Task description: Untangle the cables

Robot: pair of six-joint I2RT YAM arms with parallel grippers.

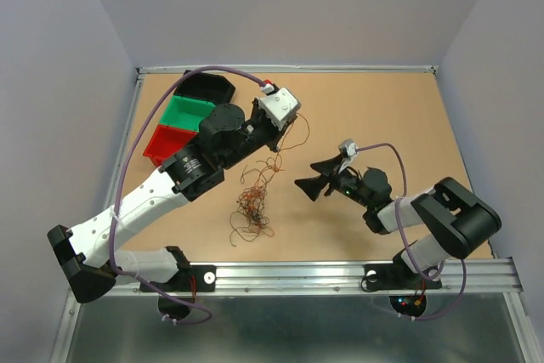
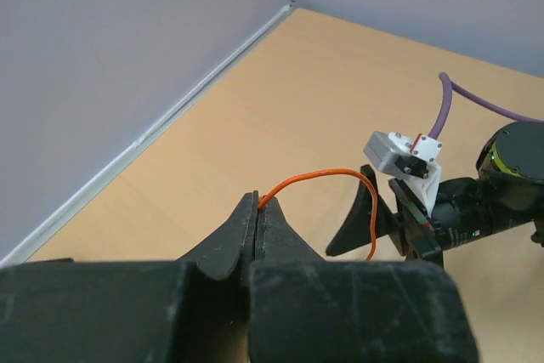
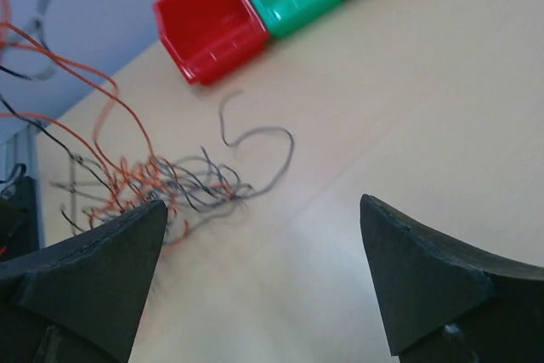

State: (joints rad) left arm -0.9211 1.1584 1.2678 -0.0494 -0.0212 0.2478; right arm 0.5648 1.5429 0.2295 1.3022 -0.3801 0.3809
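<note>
Little done, in my judgement: left gripper (image 2: 257, 201) clamped on one orange wire (image 2: 327, 172), not yet free of the knotted tangle (image 1: 252, 201) at its seven o'clock; right gripper (image 3: 263, 210) gaping, empty.

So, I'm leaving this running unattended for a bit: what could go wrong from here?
The left fingers pinch just one thin orange wire near their tips; a tug might slip it free. Strands run up from the tangle, so pulling may drag the whole clump rather than loosen it. The right fingers stand wide open beside it, holding nothing down.
</note>
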